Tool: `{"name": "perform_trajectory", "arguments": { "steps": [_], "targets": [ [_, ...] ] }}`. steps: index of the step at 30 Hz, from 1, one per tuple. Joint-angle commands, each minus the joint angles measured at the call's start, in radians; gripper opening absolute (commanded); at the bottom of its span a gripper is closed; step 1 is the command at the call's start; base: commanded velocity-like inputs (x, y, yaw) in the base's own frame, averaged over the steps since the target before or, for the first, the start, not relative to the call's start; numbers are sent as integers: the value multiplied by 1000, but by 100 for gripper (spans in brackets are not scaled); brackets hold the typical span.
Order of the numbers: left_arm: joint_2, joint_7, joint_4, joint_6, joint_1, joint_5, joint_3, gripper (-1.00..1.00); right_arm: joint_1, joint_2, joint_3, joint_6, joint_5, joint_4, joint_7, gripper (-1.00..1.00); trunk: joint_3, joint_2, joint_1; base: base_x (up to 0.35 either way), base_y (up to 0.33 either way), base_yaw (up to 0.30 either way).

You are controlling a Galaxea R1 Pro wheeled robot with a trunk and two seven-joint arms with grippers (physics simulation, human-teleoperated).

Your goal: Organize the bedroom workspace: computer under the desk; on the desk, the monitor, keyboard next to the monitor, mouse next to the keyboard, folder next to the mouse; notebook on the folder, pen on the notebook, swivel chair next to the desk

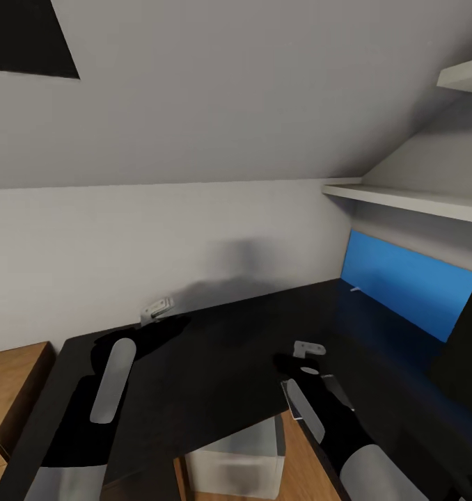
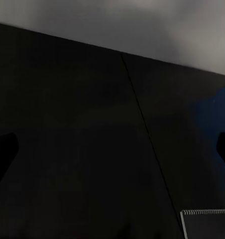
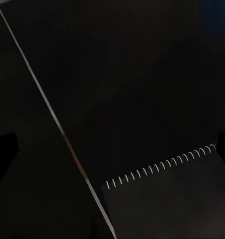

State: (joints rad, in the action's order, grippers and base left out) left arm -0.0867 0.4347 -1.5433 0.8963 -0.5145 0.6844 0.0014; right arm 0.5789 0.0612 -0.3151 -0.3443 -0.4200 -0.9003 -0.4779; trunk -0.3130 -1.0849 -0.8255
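I had both arms over the black table (image 1: 215, 348); computer (image 1: 239, 459) beneath it, notebook (image 3: 167, 204) lying on it, monitor (image 1: 466, 355) at its edge. Folder, keyboard unplaced. Finger spread: wide on both hands

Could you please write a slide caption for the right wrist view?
Right wrist camera over the black desk, with the spiral-bound notebook lying below.

Both arms are reaching forward, side by side and well apart. The left arm (image 1: 104, 407) is stretching straight ahead, and the left pincer (image 1: 157, 308) at its end is pointing away from the robot. The right arm (image 1: 347, 435) is angling slightly inward, ending in the right pincer (image 1: 309, 348). The jaws of both pincers are apart.
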Motion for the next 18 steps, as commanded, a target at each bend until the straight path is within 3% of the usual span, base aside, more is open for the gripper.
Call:
{"name": "perform_trajectory", "arguments": {
  "steps": [1, 13, 18],
  "targets": [
    [0, 10, -1, 2, -1, 10, 0, 100, 1, -2, -3, 0, -7, -1, -8, 100, -1, -1, 0, 0, 0, 0],
    [-1, 14, 0, 1, -1, 10, -21, 100, 14, -23, -1, 45, -4, 18, -4, 100, -1, -1, 0, 0, 0, 0],
    [-1, 14, -1, 1, -1, 10, -24, 100, 93, -53, -1, 43, -8, 75, -4, 100, -1, -1, 0, 0, 0, 0]
  ]
}}
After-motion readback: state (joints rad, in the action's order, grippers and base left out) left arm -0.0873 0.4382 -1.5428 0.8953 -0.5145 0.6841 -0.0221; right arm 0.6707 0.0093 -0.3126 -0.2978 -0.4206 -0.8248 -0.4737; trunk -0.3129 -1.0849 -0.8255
